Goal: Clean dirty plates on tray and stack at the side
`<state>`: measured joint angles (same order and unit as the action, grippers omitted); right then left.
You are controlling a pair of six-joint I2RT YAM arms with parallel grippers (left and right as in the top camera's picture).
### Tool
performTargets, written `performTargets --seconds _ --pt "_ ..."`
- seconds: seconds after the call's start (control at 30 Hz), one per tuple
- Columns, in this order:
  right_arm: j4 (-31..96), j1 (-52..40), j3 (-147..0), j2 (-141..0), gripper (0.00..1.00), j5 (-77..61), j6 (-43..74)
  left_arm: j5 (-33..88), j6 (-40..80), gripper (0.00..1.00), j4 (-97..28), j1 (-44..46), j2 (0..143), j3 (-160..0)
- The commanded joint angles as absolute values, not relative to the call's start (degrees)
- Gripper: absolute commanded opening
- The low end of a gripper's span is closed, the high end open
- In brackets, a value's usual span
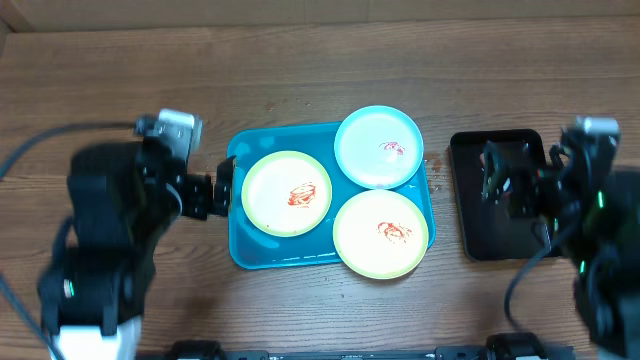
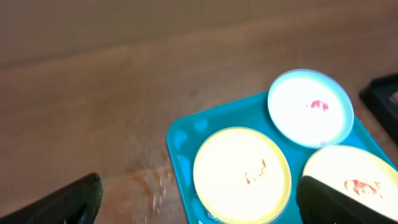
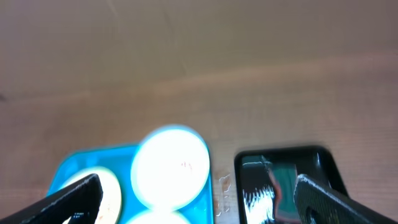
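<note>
Left hand [image 1: 222, 190] wide, empty, just beside the tray [image 1: 243, 252]; right hand [image 1: 497, 176] wide, empty, over the black tray [image 1: 468, 240].

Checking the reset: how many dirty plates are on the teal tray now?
3. One yellow-green plate on the left half of the tray; light blue plate at its far-right corner, over the rim; second yellow-green plate at the near-right corner. None appears hidden underneath.

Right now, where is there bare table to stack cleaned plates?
Free: the table strip beyond the tray and black tray, and the near strip in front. Crowded: the tray, filled by three plates; the gap between trays is narrow.
</note>
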<state>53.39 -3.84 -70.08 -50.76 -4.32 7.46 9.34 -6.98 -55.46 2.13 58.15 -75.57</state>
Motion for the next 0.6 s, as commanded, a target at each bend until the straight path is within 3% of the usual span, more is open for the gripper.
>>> performTargets --seconds 0.0,0.4,0.47,0.57 --pt "59.57 -4.12 -79.09 -60.23 1.0 -5.32 7.53 10.66 -5.93 1.0 -61.47 1.67 66.48 -83.79" --pt "65.69 -4.1 -83.7 -79.83 0.98 -8.21 7.31 13.72 -3.68 1.0 -66.87 1.72 85.91 -84.9" --pt "65.93 -4.1 -83.7 -81.58 0.94 -8.16 7.33 12.6 -3.4 0.85 -67.37 1.74 88.86 -84.9" --pt "66.28 -4.1 -83.7 -83.46 0.9 -7.07 7.55 8.19 4.4 0.76 -68.31 1.83 94.08 -84.9"
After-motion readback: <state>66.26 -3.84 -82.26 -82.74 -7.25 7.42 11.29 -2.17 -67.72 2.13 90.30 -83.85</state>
